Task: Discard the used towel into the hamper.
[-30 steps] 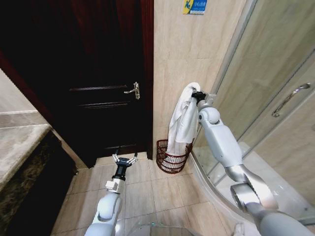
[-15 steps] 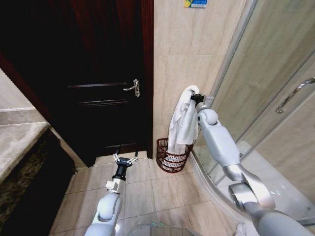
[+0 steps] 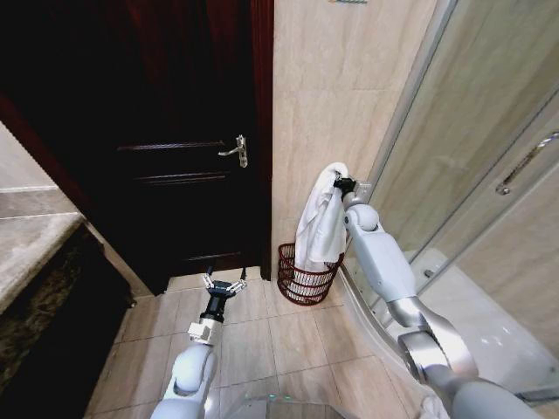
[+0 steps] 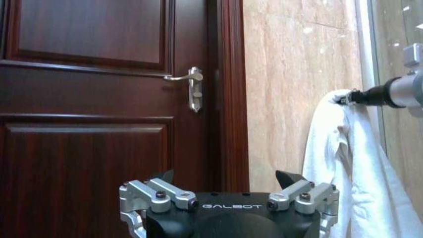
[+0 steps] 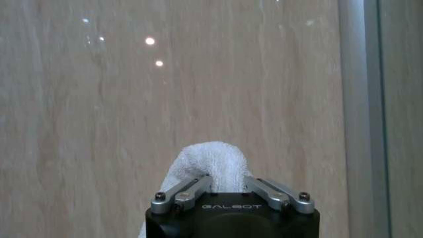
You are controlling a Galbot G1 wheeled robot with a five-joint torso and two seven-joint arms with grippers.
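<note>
Beige-tiled bathroom corner; right gripper (image 3: 341, 184) is clamping white terry towel (image 3: 320, 229) above dark red-brown wire hamper (image 3: 301, 278); release remaining; left gripper (image 3: 224, 288) is idling, fingers spread

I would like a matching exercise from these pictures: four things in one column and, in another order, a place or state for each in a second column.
Things:
1. towel
2. hamper
3. left gripper
4. door handle

Places or states:
A. on the dark wooden door
B. fingers open, low over the floor tiles
C. hanging from the shut right gripper
D. on the floor at the foot of the beige wall

Pairs: 1-C, 2-D, 3-B, 4-A
</note>
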